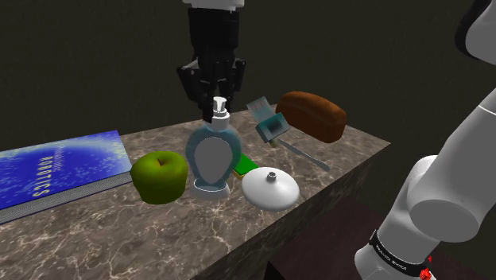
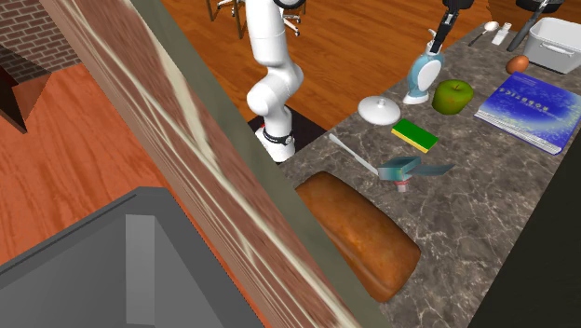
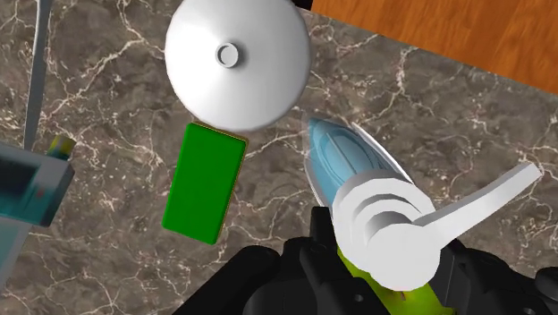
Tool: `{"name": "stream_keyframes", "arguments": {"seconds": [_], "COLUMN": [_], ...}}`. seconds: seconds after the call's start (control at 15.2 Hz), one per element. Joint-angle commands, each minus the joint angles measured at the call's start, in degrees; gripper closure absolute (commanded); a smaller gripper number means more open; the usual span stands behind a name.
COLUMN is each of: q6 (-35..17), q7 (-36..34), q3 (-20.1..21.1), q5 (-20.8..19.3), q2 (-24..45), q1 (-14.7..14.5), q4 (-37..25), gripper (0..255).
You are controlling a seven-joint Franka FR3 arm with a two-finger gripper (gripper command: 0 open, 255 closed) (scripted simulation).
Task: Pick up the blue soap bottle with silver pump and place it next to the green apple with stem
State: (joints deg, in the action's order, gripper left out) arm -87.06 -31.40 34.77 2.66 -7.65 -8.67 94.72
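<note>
Right beneath my gripper stands the soap bottle: upright on the marble counter, pale blue body, white pump pointing straight up at my palm. The green apple sits just beside it, close enough that I can't say whether they touch. Whether I'm clamped on the pump or hanging clear of it, I cannot tell.

How will it handle? I'd guess rigid and smooth, so slippery on that bulging body, and top-heavy enough to tip if nudged. The narrow neck under the pump collar looks like the safest place to hold; the long spout would twist or slip.

Looking down my own hand, the spout sweeps off to one side, something the shoulder view doesn't give me. Past the bottle I see a white lid and a green sponge. The shoulder view gives me the bottle's upright stance and the apple's nearness. The second exterior view adds a blue book on the apple's far side and a bread loaf well away from me.
</note>
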Motion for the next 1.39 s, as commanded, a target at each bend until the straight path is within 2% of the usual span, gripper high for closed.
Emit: {"name": "stream_keyframes", "arguments": {"seconds": [0.0,0.2,0.66,0.73,1.06,1.32], "q6": [-1.8,-3.6,-3.6,-3.6,-3.6,4.2], "q7": [0.2,0.4,0.3,0.3,0.3,-1.0], "q3": [-0.1,-0.2,-0.2,-0.2,-0.2,0.6], "q5": [0.3,0.6,0.6,0.6,0.6,-1.1], "q2": [-0.6,-1.1,-1.1,-1.1,-1.1,2.0], "q1": [0.0,-0.1,-0.1,-0.1,-0.1,-0.2], "q4": [2.3,4.5,4.4,4.4,4.4,-5.9], "gripper": [255,255,255,0,0,0]}}
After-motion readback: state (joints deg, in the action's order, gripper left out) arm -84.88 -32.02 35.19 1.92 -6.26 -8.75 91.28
